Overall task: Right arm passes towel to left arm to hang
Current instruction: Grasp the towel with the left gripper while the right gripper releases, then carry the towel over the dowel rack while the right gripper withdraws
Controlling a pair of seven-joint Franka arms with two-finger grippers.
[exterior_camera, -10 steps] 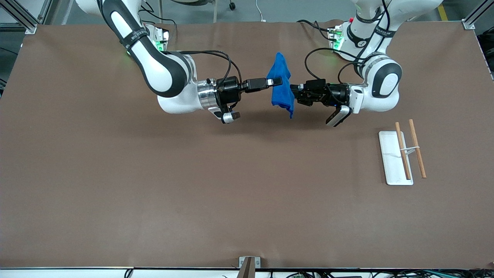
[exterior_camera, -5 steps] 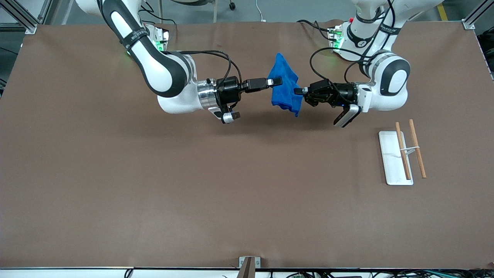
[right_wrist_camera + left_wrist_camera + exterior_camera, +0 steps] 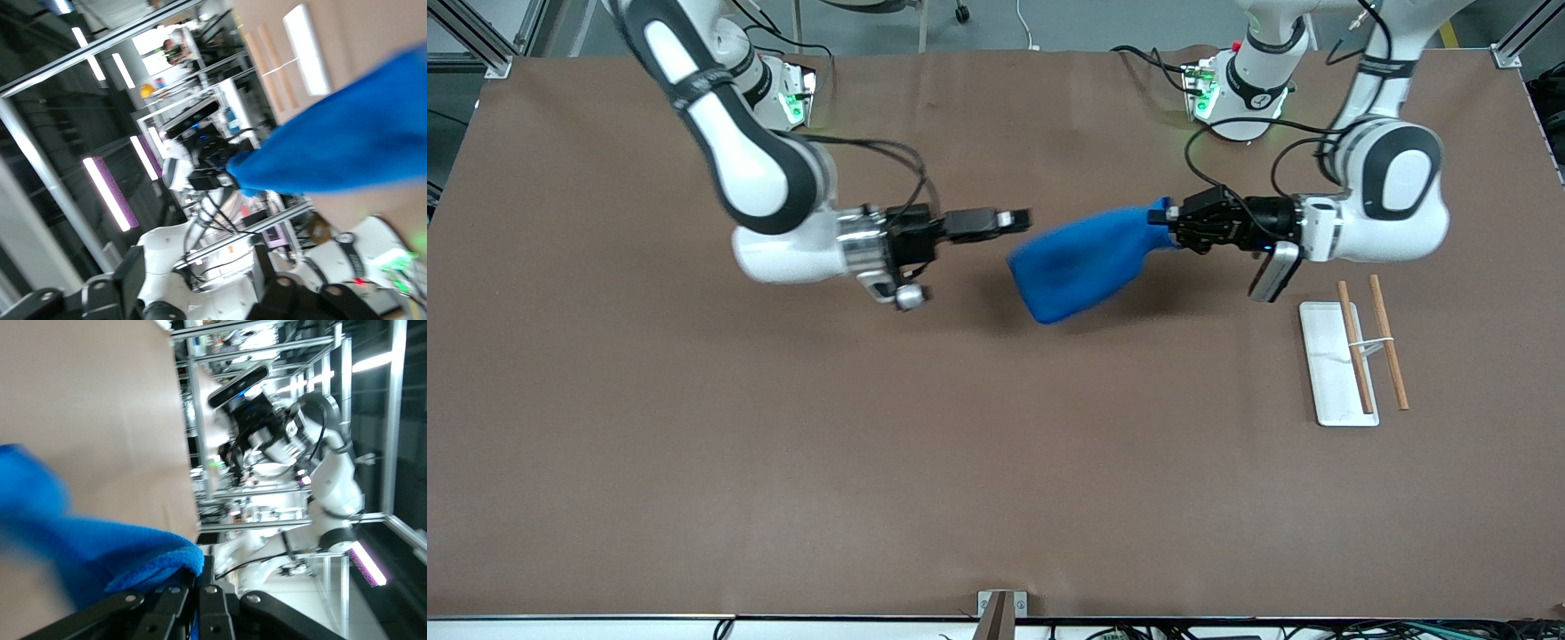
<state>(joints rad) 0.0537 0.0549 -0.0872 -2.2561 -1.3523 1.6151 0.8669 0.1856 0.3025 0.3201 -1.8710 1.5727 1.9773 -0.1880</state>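
The bright blue towel [image 3: 1080, 262] hangs in the air over the middle of the table, gripped at one end. My left gripper [image 3: 1163, 216] is shut on that end. In the left wrist view the cloth [image 3: 100, 553] is bunched right at the closed jaws of the left gripper [image 3: 200, 590]. My right gripper [image 3: 1021, 217] is level with the towel's free end, on the side toward the right arm's end, and apart from it. It is open, with nothing between its fingers [image 3: 130, 267]. The right wrist view shows the towel [image 3: 347, 147] stretching away to the left gripper [image 3: 220, 177].
A white tray [image 3: 1325, 364] lies toward the left arm's end, nearer the front camera than the left gripper. Two wooden rods [image 3: 1388, 354] joined by a thin white bar stand over and beside it. Both arm bases sit at the table's back edge.
The right gripper has let go of the towel and drawn back toward its own end. The left gripper closed on the towel and pulled it toward the left arm's end; the cloth swings.
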